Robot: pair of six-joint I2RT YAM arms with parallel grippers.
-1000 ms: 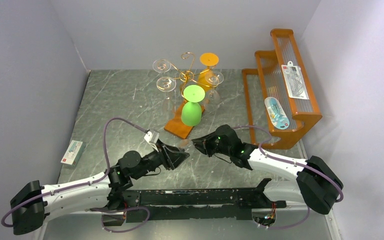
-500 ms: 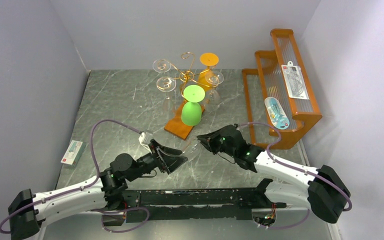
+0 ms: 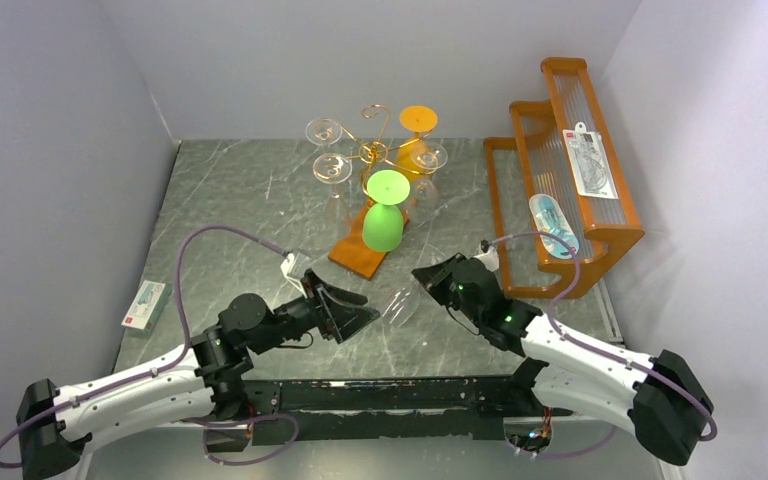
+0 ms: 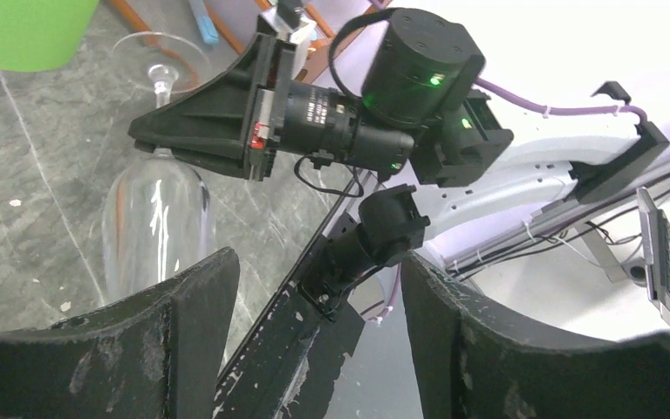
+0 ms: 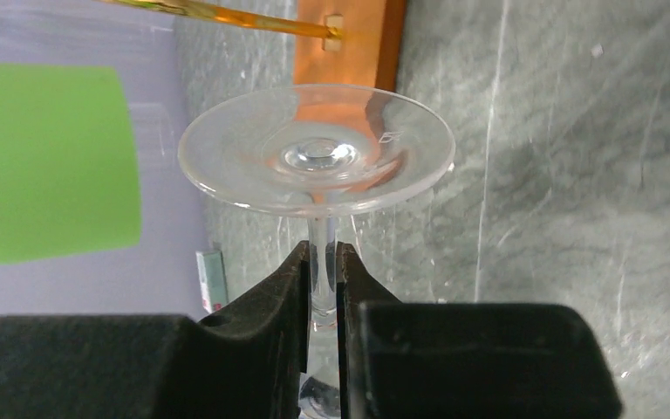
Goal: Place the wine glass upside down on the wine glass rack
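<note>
**Right fingers pinch the glass stem; left fingers stand spread and hold nothing**

Top external view: the left fingers (image 3: 358, 318) are parted wide with nothing between them. Just past their tips hangs a clear wine glass (image 3: 397, 300), over the tabletop (image 3: 250, 200). The right fingers (image 3: 426, 275) meet the glass from the opposite side. Beyond both pairs of tips stands the wine glass rack (image 3: 374, 150), its wooden base angled toward them. A green glass (image 3: 384, 215) hangs foot-up on its nearest arm, an orange glass (image 3: 418, 118) and clear ones sit further back. An orange stepped shelf (image 3: 560, 180) lies off to the outer side of the right fingers.

Left wrist view: the left fingers (image 4: 188, 332) are splayed apart and empty. The wine glass (image 4: 157, 218) sits just ahead of one tip, bowl nearest, foot farthest; whether bowl and tip touch I cannot tell. The right fingers (image 4: 183, 140) clamp its stem from the side, between bowl and foot.

Right wrist view: the right fingers (image 5: 283, 301) are clenched on the thin stem of the wine glass (image 5: 318, 157), just below its round foot, which faces toward the camera. Past the foot lies the rack's base (image 5: 349, 35); the green glass (image 5: 48, 161) is to one side.
</note>
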